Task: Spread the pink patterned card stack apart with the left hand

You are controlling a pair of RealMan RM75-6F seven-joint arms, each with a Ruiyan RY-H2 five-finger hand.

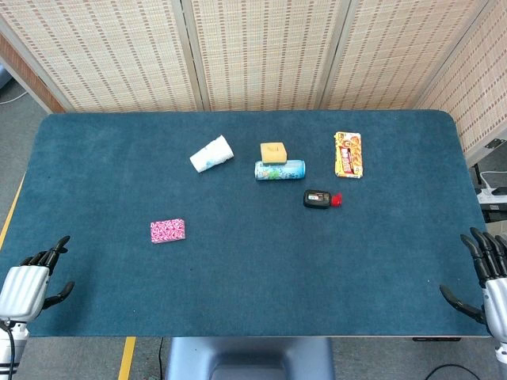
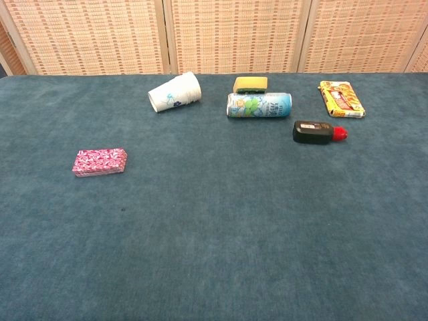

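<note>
Well, nothing started | left hand [image 1: 28,285] empty, fingers apart, well short of the pink card stack [image 1: 168,230] (still squared) | next: reach over, press, fan sideways

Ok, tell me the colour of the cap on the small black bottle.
The cap is red, clearest in the chest view.

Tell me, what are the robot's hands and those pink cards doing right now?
Left hand open at near table edge, right hand open too. Pink patterned card stack neatly squared, untouched. Nothing between left hand and stack.
</note>
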